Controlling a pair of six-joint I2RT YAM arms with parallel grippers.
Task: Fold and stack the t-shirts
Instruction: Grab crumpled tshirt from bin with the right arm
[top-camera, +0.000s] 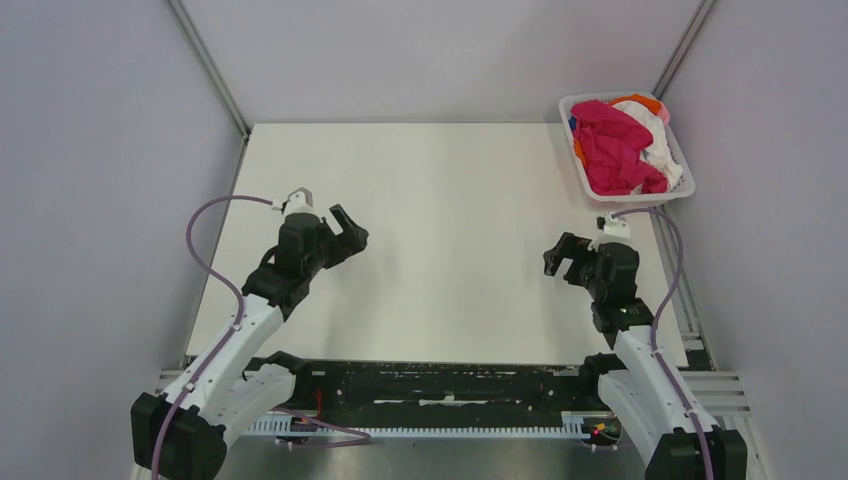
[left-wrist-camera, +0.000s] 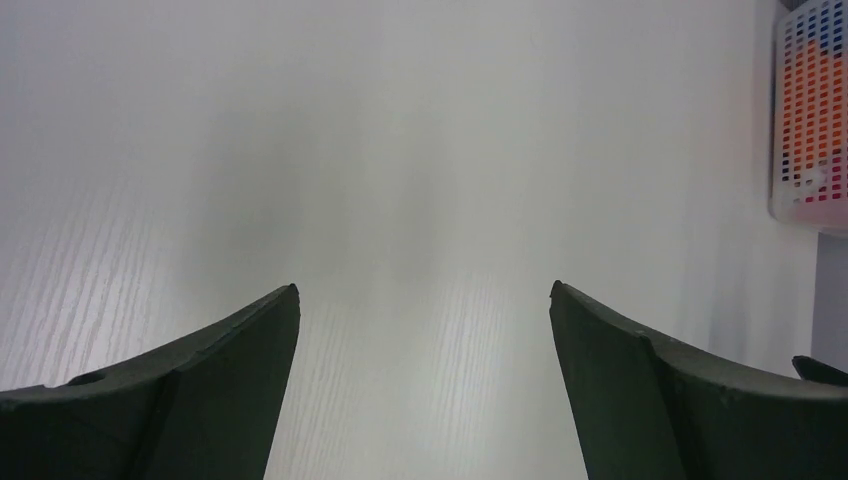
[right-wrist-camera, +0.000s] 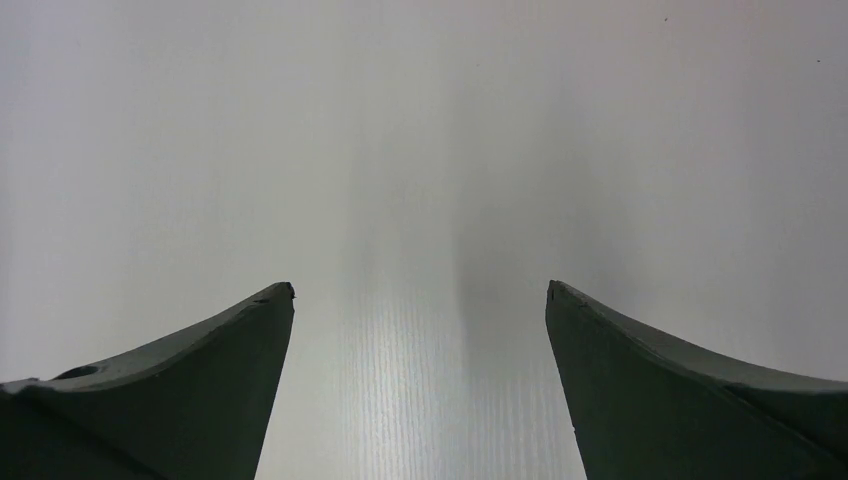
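The t-shirts (top-camera: 625, 150) lie crumpled together in the white basket (top-camera: 640, 203) at the far right corner of the desk (top-camera: 450, 180). The magenta-red one (top-camera: 610, 150) is on top, with white cloth (top-camera: 658, 140) beside it and bits of orange and blue at the rim. The right pincer (top-camera: 562, 262) hangs over bare desk near the basket's near end, not touching it; its jaws stand wide apart with nothing between them. The left pincer (top-camera: 352, 230) is well apart from the shirts, across the desk on the left, likewise spread wide and holding nothing. Its wrist view shows the basket's mesh wall at the far right edge, with orange, blue and red behind it
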